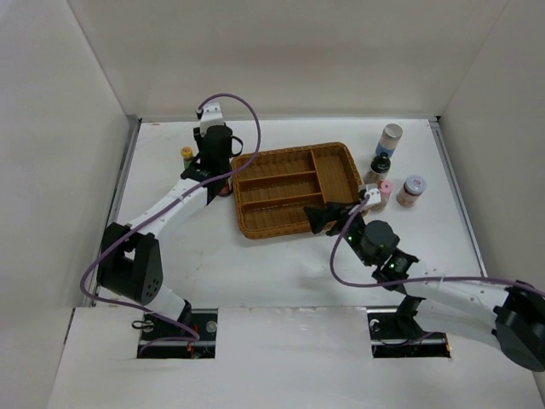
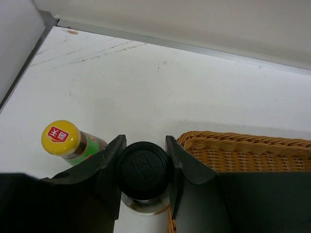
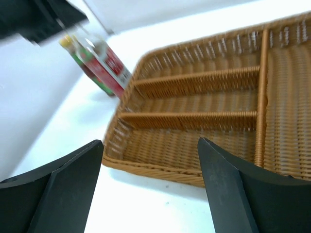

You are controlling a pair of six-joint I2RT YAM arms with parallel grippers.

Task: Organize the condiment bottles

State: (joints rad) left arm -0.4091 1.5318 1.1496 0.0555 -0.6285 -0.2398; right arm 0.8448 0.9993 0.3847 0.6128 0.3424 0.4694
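Clamping left gripper (image 2: 144, 148) jaws on the black-capped bottle (image 2: 143, 170), standing at the wicker tray's (image 2: 243, 143) 9 o'clock, just beside the yellow-capped bottle (image 2: 60, 137). Holding right gripper (image 3: 149, 145) jaws wide apart, gripping nothing, hovering at the tray's 5 o'clock. Standing at its 3 o'clock: shaker (image 1: 390, 138), dark-capped jar (image 1: 380, 164), pink-capped jar (image 1: 385, 192), grey-lidded jar (image 1: 411, 189).

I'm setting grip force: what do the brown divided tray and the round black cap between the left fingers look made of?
The brown divided tray: woven wicker or rattan, matte; braided rim and ribbed weave show it. The round black cap: probably moulded plastic, satin; embossed mark on top, soft highlights.
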